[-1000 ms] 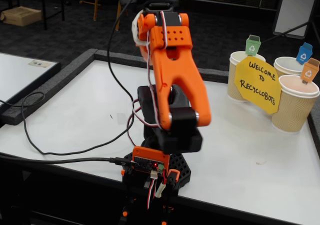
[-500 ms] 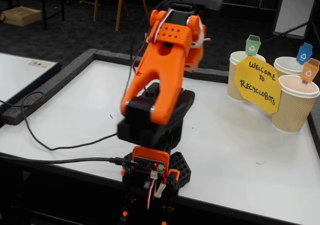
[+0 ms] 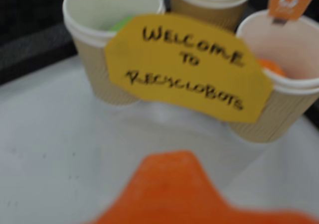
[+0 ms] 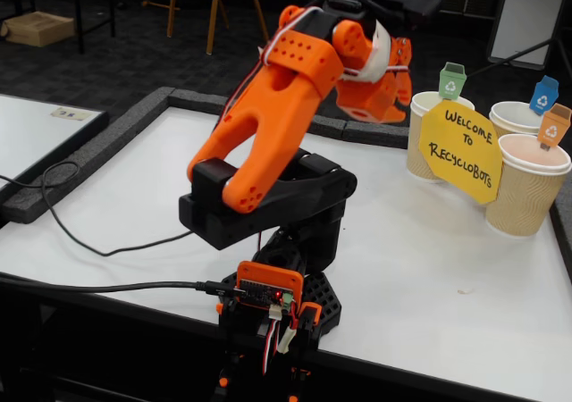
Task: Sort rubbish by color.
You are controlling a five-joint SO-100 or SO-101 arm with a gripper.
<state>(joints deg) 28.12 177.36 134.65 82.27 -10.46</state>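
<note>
The gripper [image 4: 391,98] hangs raised, facing the cups — its fingers are shut. In the wrist view an orange wad [image 3: 271,67] lies inside the right cup [image 3: 291,112]. No loose wad shows, so sorting looks nearly done.

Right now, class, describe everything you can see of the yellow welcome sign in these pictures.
The yellow sign is a flat card with clipped corners, paper or thin card by its look, hand-lettered in black: "Welcome to Recyclobots". It stands upright, slightly tilted, leaning against the fronts of the ribbed beige cups and spanning the gap between them. In the fixed view it sits at the table's far right. Its lower edge appears to hang above the tabletop. Nothing else touches it.
</note>
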